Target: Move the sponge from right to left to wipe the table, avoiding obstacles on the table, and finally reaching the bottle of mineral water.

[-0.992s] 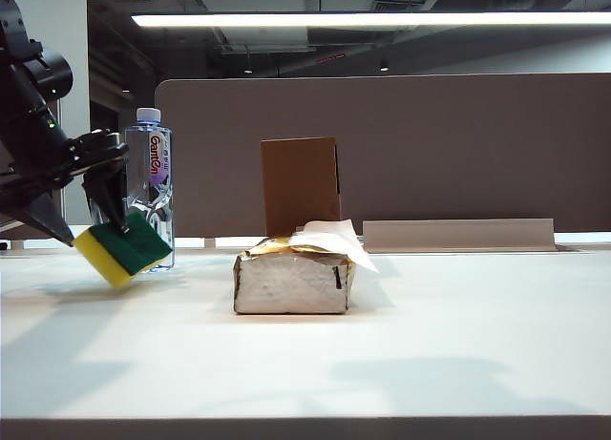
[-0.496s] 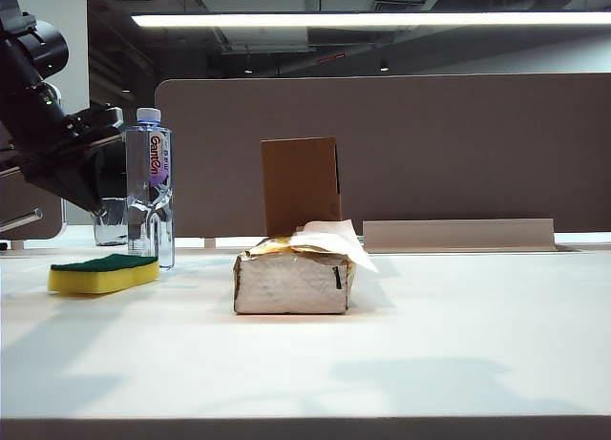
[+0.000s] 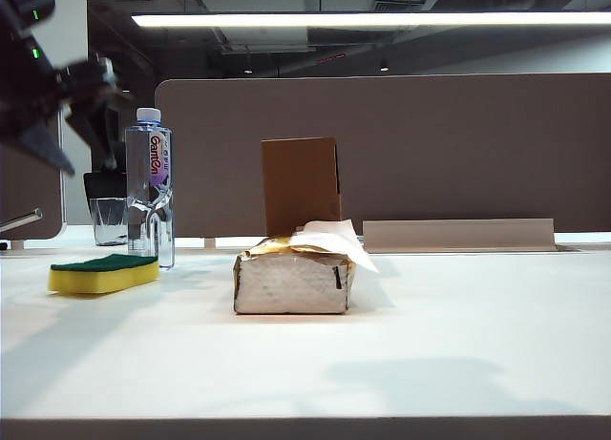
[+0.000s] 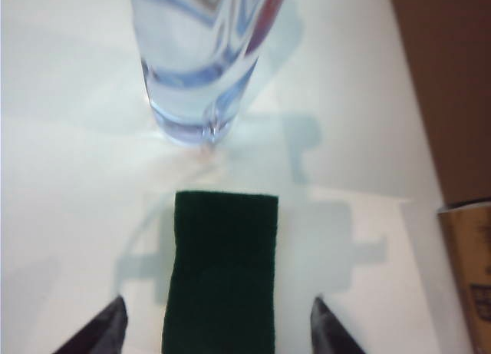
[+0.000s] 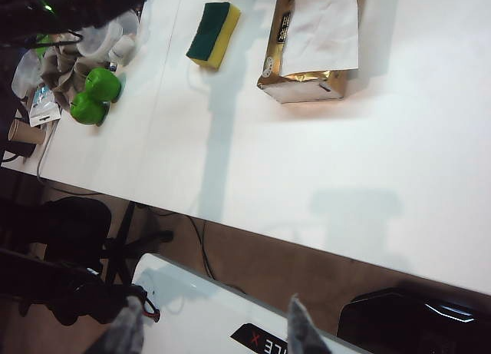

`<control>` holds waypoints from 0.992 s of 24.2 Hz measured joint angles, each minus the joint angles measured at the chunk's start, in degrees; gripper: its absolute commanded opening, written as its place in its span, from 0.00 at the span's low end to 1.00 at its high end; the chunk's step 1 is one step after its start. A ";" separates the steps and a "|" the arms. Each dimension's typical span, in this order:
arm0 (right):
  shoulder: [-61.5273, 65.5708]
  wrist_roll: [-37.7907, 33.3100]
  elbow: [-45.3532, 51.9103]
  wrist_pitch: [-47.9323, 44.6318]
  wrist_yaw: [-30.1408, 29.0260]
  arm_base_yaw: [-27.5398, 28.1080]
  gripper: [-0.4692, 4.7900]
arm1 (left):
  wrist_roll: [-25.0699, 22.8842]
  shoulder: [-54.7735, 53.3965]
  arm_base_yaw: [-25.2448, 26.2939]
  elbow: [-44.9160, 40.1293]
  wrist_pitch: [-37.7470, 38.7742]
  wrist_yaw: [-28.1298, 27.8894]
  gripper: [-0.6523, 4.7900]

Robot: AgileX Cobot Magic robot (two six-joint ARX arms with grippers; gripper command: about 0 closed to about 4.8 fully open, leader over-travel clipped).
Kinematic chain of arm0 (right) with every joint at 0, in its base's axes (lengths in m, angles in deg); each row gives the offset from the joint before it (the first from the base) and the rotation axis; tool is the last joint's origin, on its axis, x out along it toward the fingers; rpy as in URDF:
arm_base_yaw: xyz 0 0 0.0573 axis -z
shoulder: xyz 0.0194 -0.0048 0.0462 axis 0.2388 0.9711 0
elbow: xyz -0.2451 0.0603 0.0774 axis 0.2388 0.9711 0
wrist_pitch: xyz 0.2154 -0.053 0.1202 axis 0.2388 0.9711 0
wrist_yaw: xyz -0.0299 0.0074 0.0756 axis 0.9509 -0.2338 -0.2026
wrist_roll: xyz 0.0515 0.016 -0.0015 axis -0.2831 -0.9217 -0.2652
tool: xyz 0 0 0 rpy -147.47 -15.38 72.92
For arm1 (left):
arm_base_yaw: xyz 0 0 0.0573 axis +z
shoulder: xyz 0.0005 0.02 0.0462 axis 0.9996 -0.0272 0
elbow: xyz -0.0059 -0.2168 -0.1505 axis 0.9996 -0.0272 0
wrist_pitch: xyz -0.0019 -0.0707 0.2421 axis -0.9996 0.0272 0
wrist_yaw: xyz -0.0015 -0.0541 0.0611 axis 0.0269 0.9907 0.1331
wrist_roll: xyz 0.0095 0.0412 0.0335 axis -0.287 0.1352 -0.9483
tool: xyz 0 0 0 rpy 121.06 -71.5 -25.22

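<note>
Exterior view shows the sponge flat on the bench beside the bottle of mineral water, soft and light, best pinched across its yellow sides, while left gripper above and right gripper off the bench keep jaws spread, empty.

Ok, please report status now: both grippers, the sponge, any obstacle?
Left gripper open, above sponge. Right gripper open, empty, off the table. Sponge flat beside bottle of mineral water. Nothing between them.
</note>
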 measured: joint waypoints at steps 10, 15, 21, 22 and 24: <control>-0.87 0.39 0.00 -1.66 1.51 0.07 0.55 | 0.00 16.28 0.00 0.02 0.22 -0.02 0.69; -1.55 1.03 0.00 -3.72 4.39 0.09 0.52 | 0.17 21.57 0.00 0.02 1.31 -0.07 0.69; -1.55 2.95 0.00 -6.71 9.14 0.13 0.52 | 0.20 29.59 0.00 0.02 4.26 -2.71 0.69; -1.55 3.41 0.00 -7.10 11.02 0.13 0.52 | 0.17 31.10 0.00 0.02 4.87 -3.19 0.69; -1.55 4.48 0.00 -7.67 13.73 0.13 0.52 | 0.17 32.85 0.00 0.02 6.10 -3.82 0.69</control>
